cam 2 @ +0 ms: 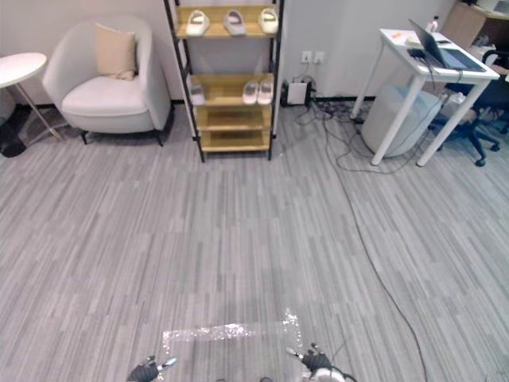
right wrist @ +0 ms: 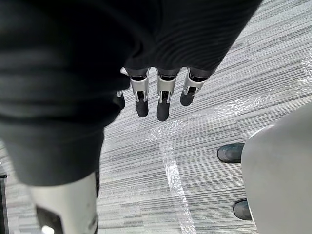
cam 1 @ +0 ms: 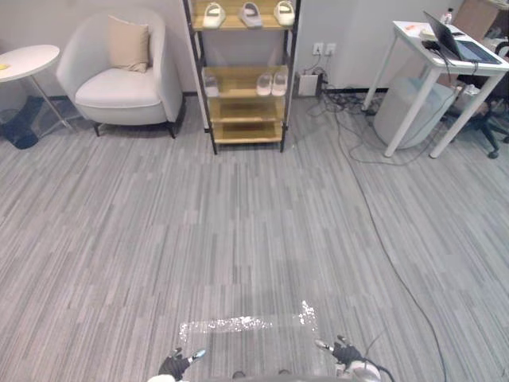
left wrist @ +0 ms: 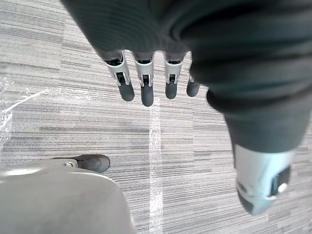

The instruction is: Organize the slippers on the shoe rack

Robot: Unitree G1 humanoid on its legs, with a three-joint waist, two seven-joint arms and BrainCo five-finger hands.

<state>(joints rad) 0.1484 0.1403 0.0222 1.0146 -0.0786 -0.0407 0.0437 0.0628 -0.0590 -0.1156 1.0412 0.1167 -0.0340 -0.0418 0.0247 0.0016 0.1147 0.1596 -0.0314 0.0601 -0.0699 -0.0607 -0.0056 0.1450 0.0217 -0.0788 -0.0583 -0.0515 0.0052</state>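
The grey floor (cam 1: 238,239) is big and bare between me and the shoe rack (cam 1: 246,110). The rack stands far away by the wall, beside a white armchair (cam 1: 123,76). A white desk (cam 1: 445,60) is off to my right. The slippers (cam 1: 250,13) sit on the top and middle shelves, and most point their long way at me. The rack is almost straight ahead, a bit nearer my left hand (left wrist: 146,90). My right hand (right wrist: 163,105) hangs low too. Both have loose, straight fingers and hold nothing. I think I must walk closer first.
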